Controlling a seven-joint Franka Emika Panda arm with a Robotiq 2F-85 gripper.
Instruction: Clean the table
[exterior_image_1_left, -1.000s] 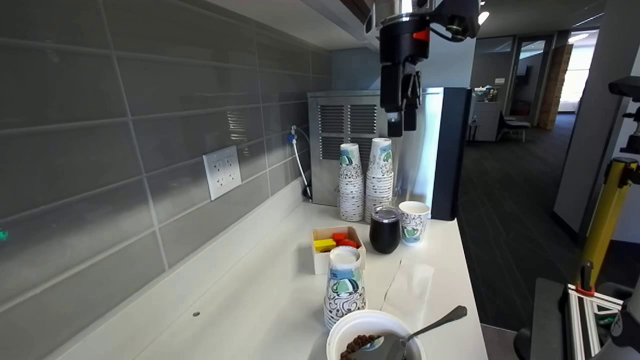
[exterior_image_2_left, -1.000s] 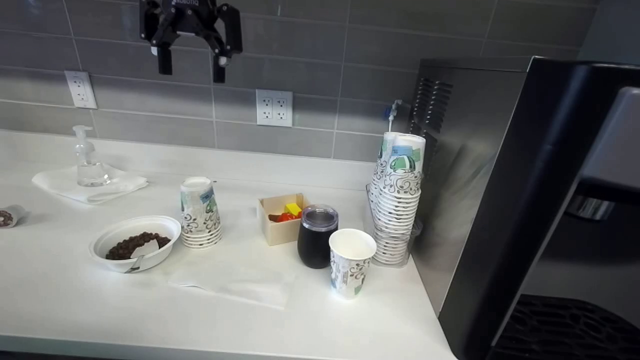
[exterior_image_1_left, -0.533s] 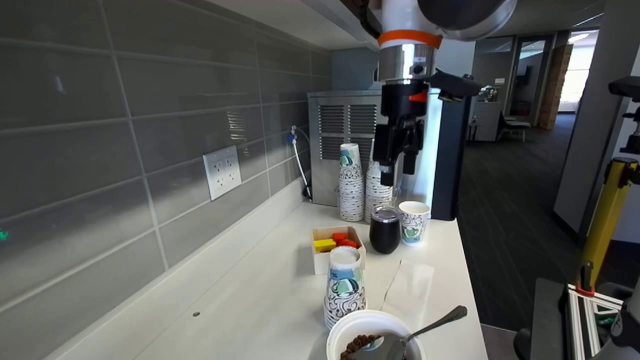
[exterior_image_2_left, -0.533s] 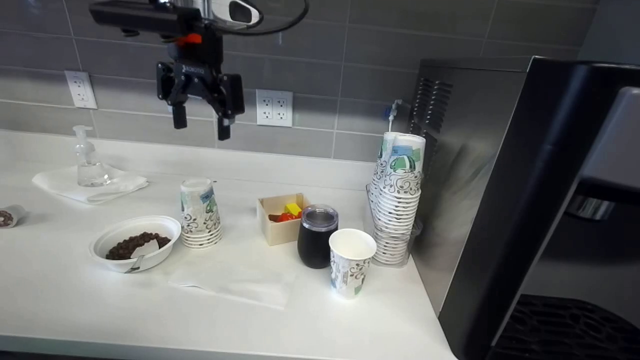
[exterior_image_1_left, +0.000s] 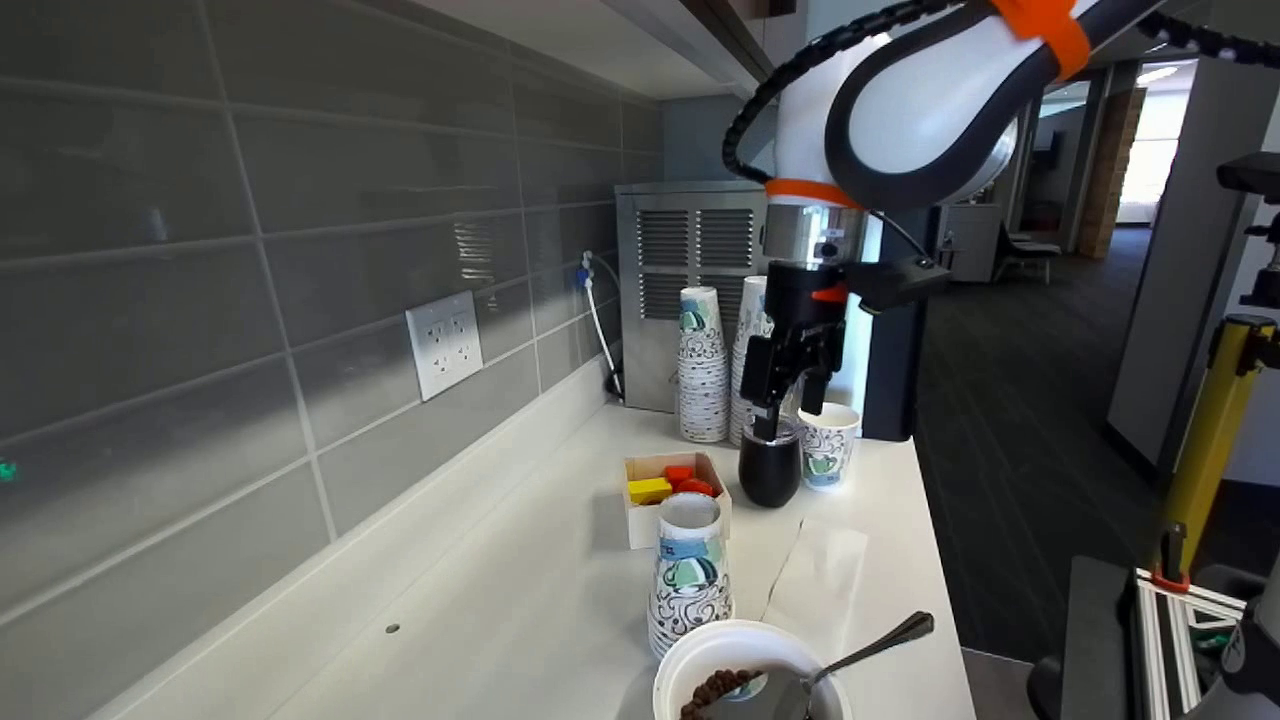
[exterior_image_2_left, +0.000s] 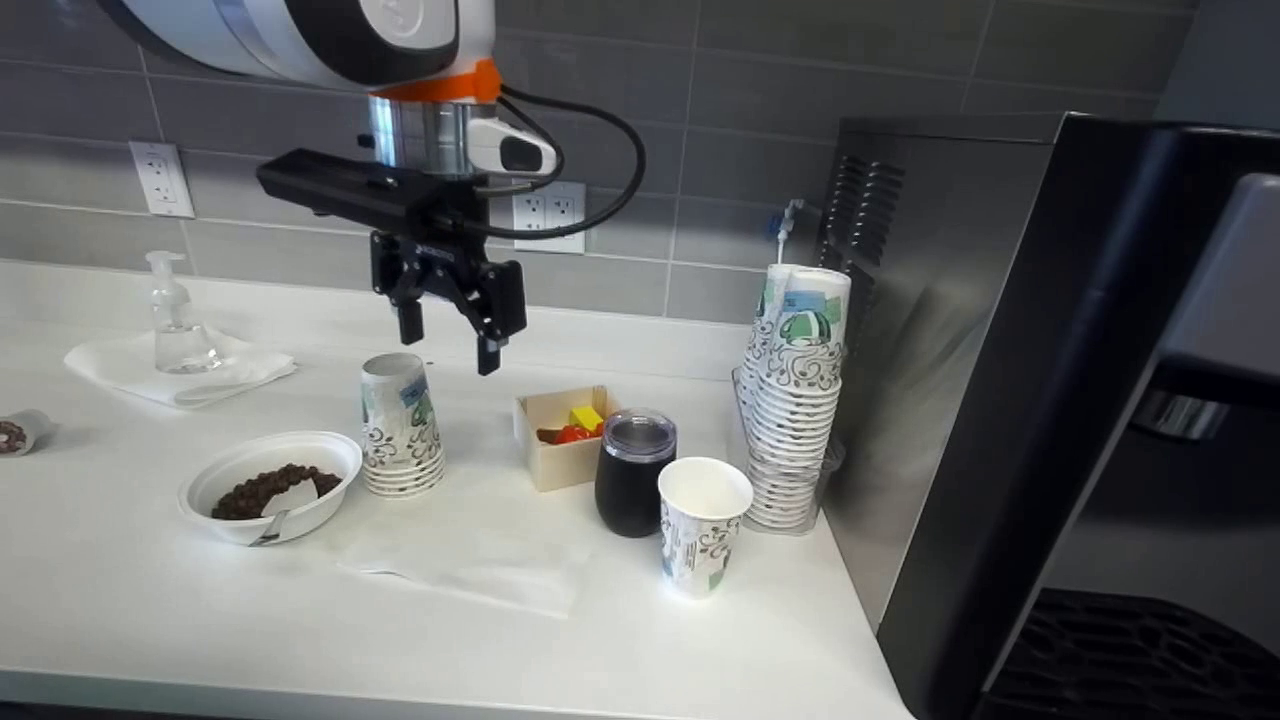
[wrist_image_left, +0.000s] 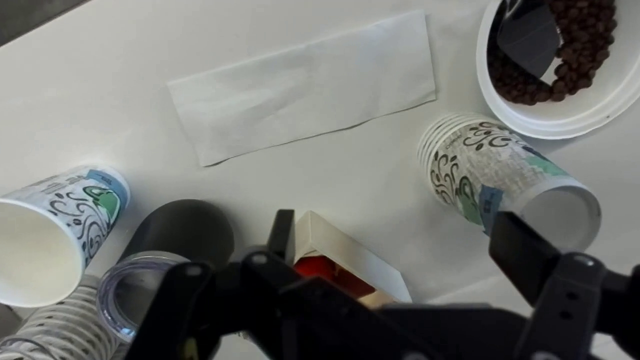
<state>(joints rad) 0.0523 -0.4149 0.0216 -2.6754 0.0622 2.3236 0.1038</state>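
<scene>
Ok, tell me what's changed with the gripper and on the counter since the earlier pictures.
The gripper has come down toward the counter, drifting slightly rightward in an exterior view. It stays open and has taken hold of nothing. The short cup stack's top looks darker, likely shaded. Unmoved: that stack, the bowl, small box, black tumbler, open cup and napkin.

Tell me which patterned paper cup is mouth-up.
The single cup beside the black tumbler; those in the short stack and tall stacks are upside down.
</scene>
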